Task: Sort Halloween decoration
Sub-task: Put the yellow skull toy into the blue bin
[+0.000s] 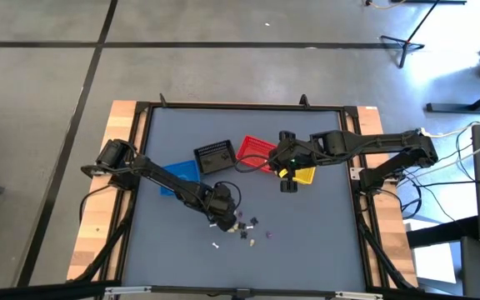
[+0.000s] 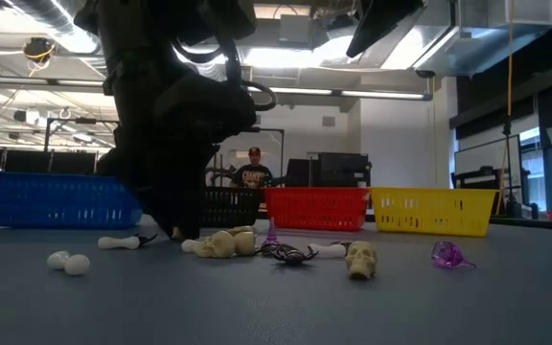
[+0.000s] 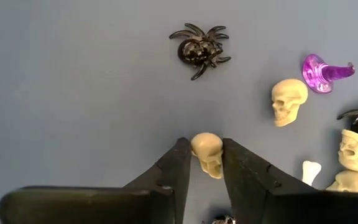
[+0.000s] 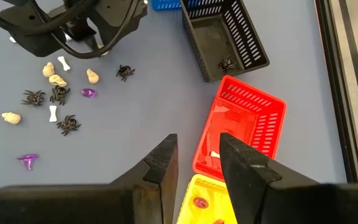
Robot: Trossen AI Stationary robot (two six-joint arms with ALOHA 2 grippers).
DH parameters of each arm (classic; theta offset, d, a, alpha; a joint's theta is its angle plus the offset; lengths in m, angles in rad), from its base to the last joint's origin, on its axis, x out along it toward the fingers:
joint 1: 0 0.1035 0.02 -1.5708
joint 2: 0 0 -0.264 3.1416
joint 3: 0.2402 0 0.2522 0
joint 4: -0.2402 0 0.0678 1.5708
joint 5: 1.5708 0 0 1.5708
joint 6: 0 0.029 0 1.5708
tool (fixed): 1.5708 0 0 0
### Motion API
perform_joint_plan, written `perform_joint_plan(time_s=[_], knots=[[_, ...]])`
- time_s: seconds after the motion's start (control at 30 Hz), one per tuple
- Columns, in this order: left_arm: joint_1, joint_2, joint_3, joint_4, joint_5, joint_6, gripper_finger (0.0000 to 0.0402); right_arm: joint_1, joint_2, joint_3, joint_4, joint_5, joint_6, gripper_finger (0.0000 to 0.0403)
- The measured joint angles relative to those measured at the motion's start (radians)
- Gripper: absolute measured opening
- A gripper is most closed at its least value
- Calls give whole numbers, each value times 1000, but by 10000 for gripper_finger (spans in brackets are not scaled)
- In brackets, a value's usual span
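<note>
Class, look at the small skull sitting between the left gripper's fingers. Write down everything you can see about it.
The skull is a tiny cream trinket that looks like moulded plastic, with a rounded cranium, an eye socket and a narrower jaw. It lies on the grey table between the fingers of the left gripper, which touch or nearly touch it on both sides. It is not lifted. A black spider lies apart from it.

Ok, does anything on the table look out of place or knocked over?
Nothing stands out. The trinkets lie loose on the table, unsorted rather than spilled. The four baskets sit upright, and the left gripper brackets a cream skull.
</note>
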Motion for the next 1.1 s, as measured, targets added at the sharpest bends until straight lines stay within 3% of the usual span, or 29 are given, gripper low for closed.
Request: perform_joint_plan(time_s=[0.33, 0.8, 1.1], knots=[[0, -4, -1, 2, 4, 7, 53, 0, 0, 0, 0, 0, 0, 115], [1, -14, -2, -4, 11, 28, 51, 0, 0, 0, 0, 0, 0, 115], [24, -83, -4, -38, 15, 76, 51, 0, 0, 0, 0, 0, 0, 115]])
